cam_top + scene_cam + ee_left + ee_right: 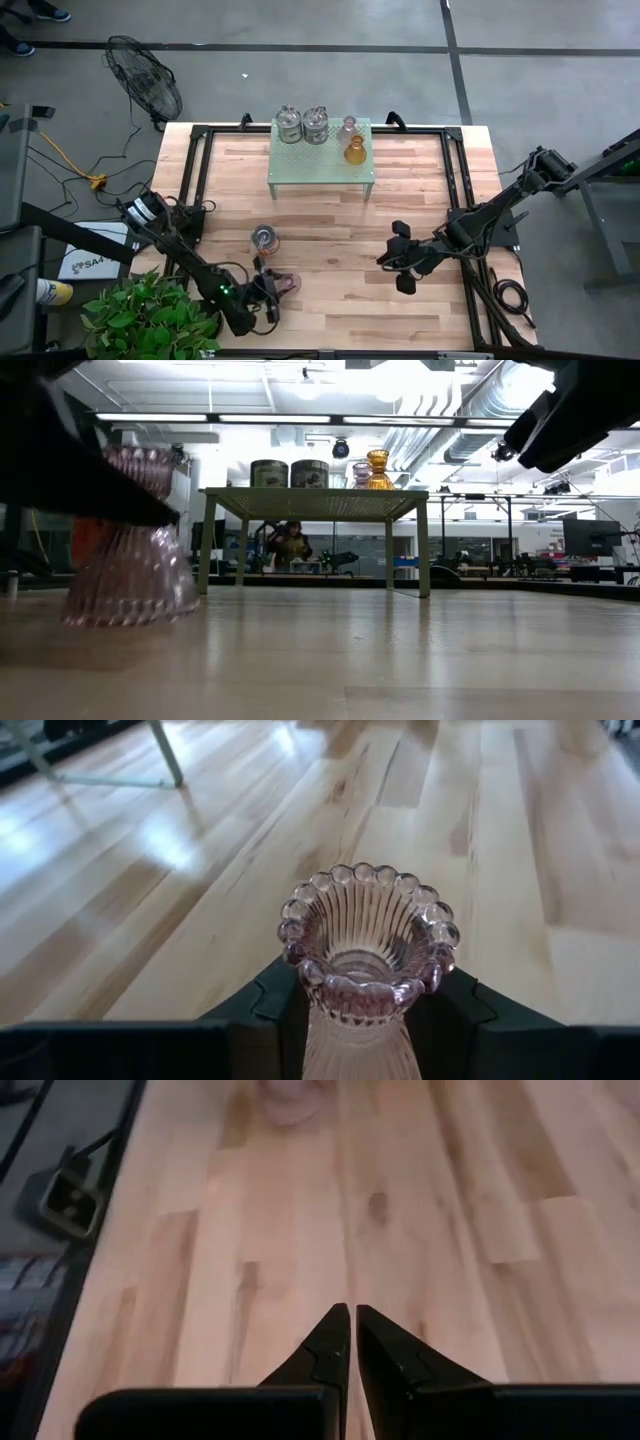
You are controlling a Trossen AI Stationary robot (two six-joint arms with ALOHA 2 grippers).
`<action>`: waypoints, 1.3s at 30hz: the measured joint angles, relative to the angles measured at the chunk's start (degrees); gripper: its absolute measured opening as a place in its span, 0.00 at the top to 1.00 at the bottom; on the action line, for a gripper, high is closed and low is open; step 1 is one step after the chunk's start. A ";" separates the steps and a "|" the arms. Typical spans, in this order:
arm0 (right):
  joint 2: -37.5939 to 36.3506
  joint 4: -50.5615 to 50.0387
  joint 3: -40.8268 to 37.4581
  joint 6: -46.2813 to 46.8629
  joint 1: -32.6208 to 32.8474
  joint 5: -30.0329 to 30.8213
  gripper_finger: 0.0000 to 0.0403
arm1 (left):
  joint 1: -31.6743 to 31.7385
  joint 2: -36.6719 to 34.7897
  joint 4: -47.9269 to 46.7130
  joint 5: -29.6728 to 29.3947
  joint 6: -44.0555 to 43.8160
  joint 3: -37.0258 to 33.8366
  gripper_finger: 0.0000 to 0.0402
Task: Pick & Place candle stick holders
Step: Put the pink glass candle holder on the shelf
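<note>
High view: four holders are seen on the green shelf (320, 160) at the far side of the table (420, 210) — two clear jars (289, 124) (316, 124), a pink holder (348, 128) and the amber holder (355, 151) just in front of it. Two holders are left on the bare wood near the front edge: a third jar (264, 238), standing apart and untouched, and a second pink holder (284, 283), which is met by the left gripper (268, 289).

In the left wrist view that pink holder (366, 960) is seen upright between the dark fingers (268, 1000), which are pressed against its ribbed stem on both sides, so the left gripper (366, 1020) is judged to be clamped on it. In the low view the same holder (132, 540) is shown with its base on the table, so it is not yet lifted.

The right gripper (352, 1330) is held over empty wood toward the right of the table, its fingertips drawn together with nothing between them; it is moving.

If the shelf is taken as the goal, four of six are judged placed. The carry of the pink holder is left to be done, and afterwards the pick and placing of the last jar.
</note>
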 joint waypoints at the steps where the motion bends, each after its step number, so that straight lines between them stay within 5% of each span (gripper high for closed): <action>1: 0.00 0.29 0.00 -1.10 0.01 -1.05 0.96 | 0.36 0.00 1.31 0.08 1.30 0.00 0.69; 9: 0.00 6.46 0.00 -10.71 -0.17 -10.68 0.96 | 7.94 0.00 15.33 8.92 16.66 0.00 0.69; 21: 0.00 6.00 2.77 -24.66 -1.72 -11.51 0.96 | 21.96 0.00 32.02 30.88 32.67 0.09 0.69; 32: 0.00 -3.31 11.36 -37.08 -5.93 -10.50 0.96 | 30.37 0.00 28.43 46.78 39.66 7.90 0.68; 39: 0.00 -8.20 14.70 -41.10 -7.49 -10.41 0.95 | 33.36 -0.02 18.52 48.84 40.45 13.35 0.68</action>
